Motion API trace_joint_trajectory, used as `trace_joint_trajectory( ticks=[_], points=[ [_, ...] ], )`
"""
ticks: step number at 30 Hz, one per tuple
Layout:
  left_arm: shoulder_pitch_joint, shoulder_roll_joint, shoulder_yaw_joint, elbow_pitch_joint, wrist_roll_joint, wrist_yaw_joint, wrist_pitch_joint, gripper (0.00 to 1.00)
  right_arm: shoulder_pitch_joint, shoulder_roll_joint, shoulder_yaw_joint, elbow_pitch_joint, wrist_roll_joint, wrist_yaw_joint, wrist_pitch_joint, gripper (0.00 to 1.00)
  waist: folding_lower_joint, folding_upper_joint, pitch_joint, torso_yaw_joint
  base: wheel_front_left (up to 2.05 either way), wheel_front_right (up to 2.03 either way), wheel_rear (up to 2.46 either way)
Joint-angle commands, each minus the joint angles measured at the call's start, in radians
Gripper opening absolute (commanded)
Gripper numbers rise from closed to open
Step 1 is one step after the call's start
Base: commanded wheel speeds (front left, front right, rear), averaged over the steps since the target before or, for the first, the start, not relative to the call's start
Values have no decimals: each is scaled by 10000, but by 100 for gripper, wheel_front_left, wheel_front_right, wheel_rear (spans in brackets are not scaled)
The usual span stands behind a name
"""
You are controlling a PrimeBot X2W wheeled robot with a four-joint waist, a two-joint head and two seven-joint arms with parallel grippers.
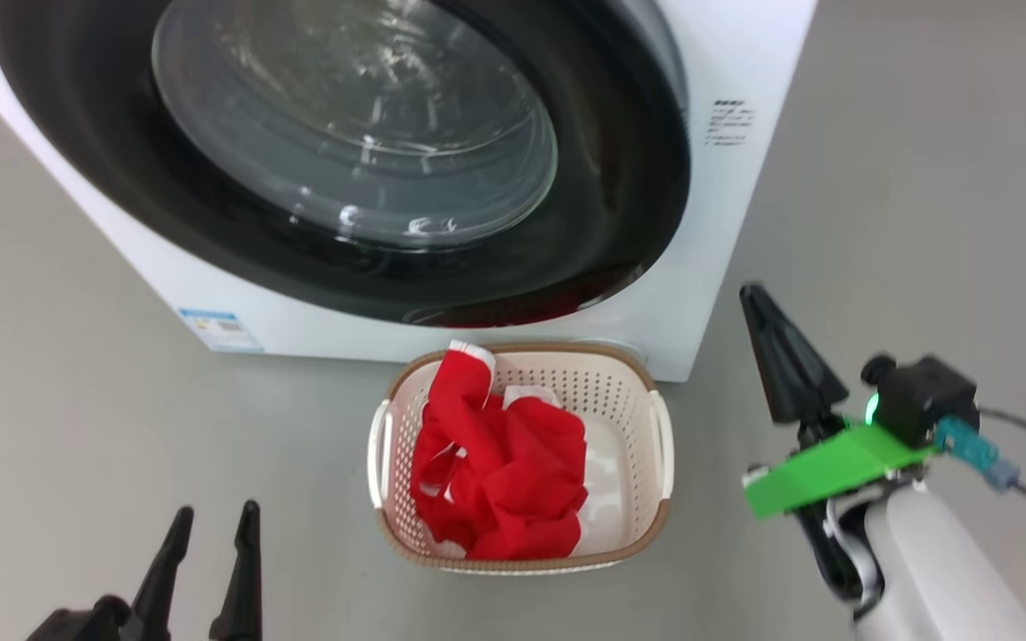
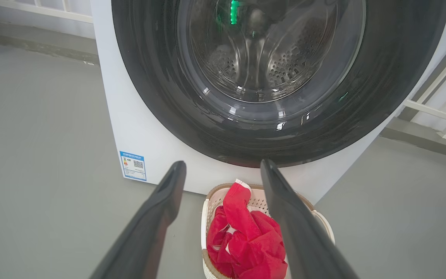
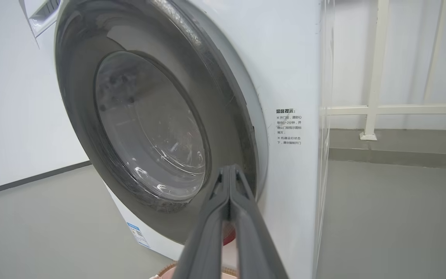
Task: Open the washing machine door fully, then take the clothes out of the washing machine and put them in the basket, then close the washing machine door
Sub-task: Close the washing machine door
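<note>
The door (image 1: 353,125) lies flat against the front of the washer (image 1: 317,325), its black rim and glass bowl covering the drum. Whether it is latched cannot be told. The basket (image 1: 606,387) stands on the grey floor (image 1: 77,401) just in front of the washer, below the door's lower rim. The clothes (image 1: 500,472) lie heaped in the basket, mostly on its left side, with one red strip with a white end draped up to the back rim. The left gripper (image 1: 217,512) is left of the basket and apart from it, fingers wide and empty. The right gripper (image 1: 755,303) is right of the basket, near the washer's right front edge. Its fingers are pressed together on nothing and point at the door's rim.
</note>
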Motion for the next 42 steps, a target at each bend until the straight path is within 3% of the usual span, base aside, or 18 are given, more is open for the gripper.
trace_joint_trajectory(
  ticks=[1,18,42],
  points=[
    [-479,112,246,-177,-136,-54,-78,100,-597,17,227,-83,123,65,-65,0,0,0,313,280,0,0,0],
    [-1558,32,-332,-168,-570,-54,-78,100,-2980,17,-198,998,-472,65,-65,0,0,0,1696,1152,0,0,0],
    [-2250,-91,-495,-167,-843,-54,-78,100,-4710,17,-1184,1165,-525,65,-65,0,0,0,2580,1454,0,0,0]
  ],
)
